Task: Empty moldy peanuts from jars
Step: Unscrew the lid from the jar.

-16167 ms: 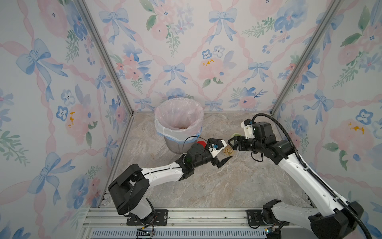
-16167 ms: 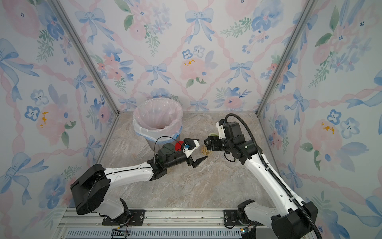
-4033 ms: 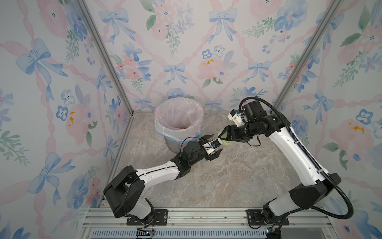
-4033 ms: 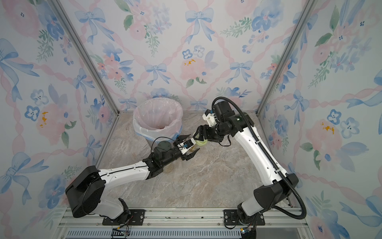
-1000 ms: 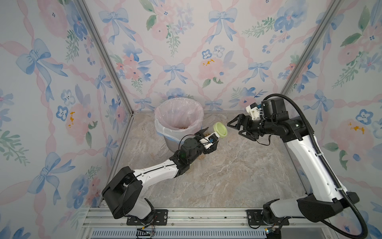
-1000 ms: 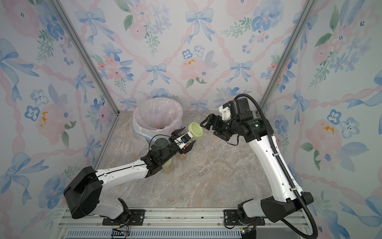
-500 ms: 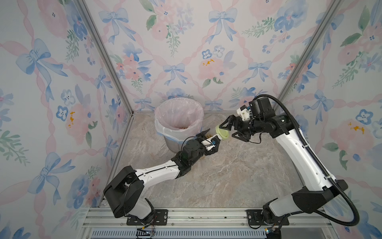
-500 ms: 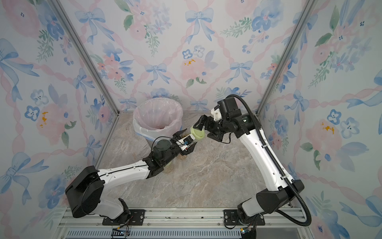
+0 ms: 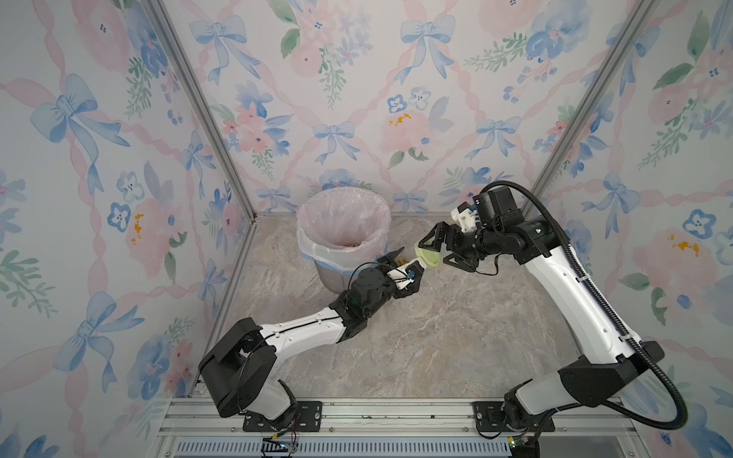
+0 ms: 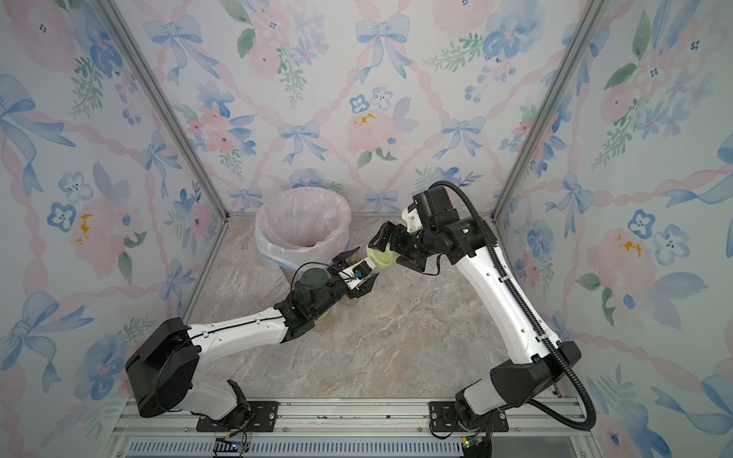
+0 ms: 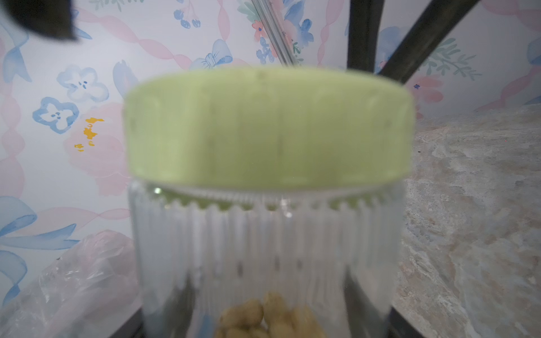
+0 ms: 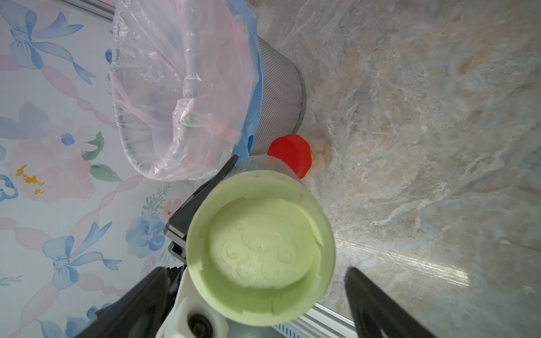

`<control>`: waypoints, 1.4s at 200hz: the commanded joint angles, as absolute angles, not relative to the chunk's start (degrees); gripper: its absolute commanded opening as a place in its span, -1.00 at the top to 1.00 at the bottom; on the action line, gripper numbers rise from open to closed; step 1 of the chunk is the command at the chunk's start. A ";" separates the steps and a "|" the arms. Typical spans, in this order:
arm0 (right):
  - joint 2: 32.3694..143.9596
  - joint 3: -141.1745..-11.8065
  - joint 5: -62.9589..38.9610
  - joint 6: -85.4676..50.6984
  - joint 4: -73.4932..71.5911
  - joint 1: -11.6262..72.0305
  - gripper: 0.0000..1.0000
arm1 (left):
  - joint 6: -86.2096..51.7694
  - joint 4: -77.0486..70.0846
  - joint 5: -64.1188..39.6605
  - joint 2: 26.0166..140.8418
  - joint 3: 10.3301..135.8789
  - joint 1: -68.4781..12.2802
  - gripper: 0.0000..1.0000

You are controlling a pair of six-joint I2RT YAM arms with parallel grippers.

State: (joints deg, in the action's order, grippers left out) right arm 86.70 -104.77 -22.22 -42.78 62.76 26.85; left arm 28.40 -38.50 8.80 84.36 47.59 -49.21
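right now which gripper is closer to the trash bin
Left. The left gripper, shut on the green-lidded jar, sits right beside the bin; the right gripper is farther out, open, jaws either side of the lid.

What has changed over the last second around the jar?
The right gripper, which stood clear of the jar a second ago, has come back in and now straddles the green lid, jaws open, not yet clamped. Unchanged: the left gripper keeps the jar gripped in the air beside the bin, lid on, peanuts inside.
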 commanded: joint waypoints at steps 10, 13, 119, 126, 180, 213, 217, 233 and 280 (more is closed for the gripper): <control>88.32 -105.53 -21.82 -41.44 62.77 27.60 -0.90 | 28.98 -43.95 9.33 84.55 49.92 -49.60 0.59; 88.45 -105.62 -21.80 -41.36 62.83 27.69 -0.89 | 29.00 -43.97 9.32 84.53 49.92 -49.59 0.59; 89.38 -104.40 -21.27 -37.25 62.98 28.11 -0.46 | 27.52 -44.01 7.98 83.90 50.12 -49.57 0.59; 89.47 -104.33 -21.50 -36.17 62.95 27.94 -0.44 | 27.06 -44.03 6.90 83.53 49.88 -49.54 0.58; 92.34 -108.48 -25.51 -22.85 67.15 28.65 -0.36 | 20.35 -44.07 -5.60 80.03 48.70 -48.83 0.57; 93.85 -111.42 -27.02 -12.69 71.47 28.89 -0.38 | 16.36 -44.12 -13.65 78.24 48.34 -48.16 0.57; 93.90 -111.66 -26.51 -11.66 71.81 28.79 -0.38 | 16.12 -44.15 -14.41 78.08 48.27 -48.09 0.57; 93.72 -111.98 -26.65 -7.56 71.44 28.85 -0.38 | 15.00 -44.05 -17.43 77.61 48.16 -47.84 0.56; 94.54 -113.65 -27.28 4.83 73.21 29.25 -0.37 | 12.25 -44.03 -25.72 77.04 48.34 -47.21 0.57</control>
State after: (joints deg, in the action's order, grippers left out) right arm 92.16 -111.90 -25.28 -5.52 73.52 27.64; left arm 13.85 -33.06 -11.55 81.28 46.74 -45.78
